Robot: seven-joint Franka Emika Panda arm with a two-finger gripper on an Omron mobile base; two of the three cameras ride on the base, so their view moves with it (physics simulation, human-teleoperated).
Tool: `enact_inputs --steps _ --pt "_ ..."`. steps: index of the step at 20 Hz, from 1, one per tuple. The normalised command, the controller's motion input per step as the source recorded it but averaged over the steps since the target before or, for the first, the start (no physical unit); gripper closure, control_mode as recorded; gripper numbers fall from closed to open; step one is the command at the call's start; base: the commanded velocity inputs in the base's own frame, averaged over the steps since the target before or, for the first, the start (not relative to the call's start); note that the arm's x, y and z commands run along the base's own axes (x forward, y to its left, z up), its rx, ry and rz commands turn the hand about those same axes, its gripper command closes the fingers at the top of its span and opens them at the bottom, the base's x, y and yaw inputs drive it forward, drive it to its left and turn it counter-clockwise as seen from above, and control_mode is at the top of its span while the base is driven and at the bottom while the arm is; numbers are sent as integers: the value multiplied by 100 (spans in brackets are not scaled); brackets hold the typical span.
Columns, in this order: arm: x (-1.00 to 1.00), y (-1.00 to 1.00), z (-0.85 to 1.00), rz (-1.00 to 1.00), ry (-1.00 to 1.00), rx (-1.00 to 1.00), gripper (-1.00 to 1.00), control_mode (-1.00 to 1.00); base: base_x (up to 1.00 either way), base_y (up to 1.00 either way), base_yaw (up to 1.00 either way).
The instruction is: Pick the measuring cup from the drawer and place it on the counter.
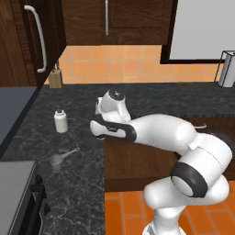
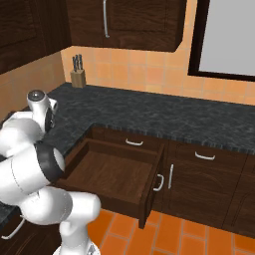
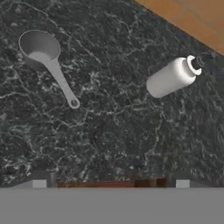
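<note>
Hand view: unlabelled measuring cup (image 3: 43,54) on counter (image 3: 113,131), bottle (image 3: 173,76) nearby.

A kitchen: speckled black counter (image 2: 164,117), dark wood cabinets (image 2: 199,184), knife block (image 2: 77,74), orange tiled backsplash (image 1: 137,66).

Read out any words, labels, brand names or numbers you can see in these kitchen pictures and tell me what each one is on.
None: no readable text anywhere.
white bottle: plain, no label.
measuring cup: no markings visible on bowl or handle.
counter, open drawer, knife block: no writing or signs.
</note>
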Motion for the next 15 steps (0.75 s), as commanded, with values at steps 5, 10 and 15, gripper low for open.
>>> enact_inputs --steps 5,10,15 --pt "0 -95 94 -50 13 -16 -100 -100 0 0 0" --pt "-35 -100 69 -47 24 13 -100 -100 0 0 0" --pt "-93 -99 -10 -20 3 23 -100 -100 0 0 0"
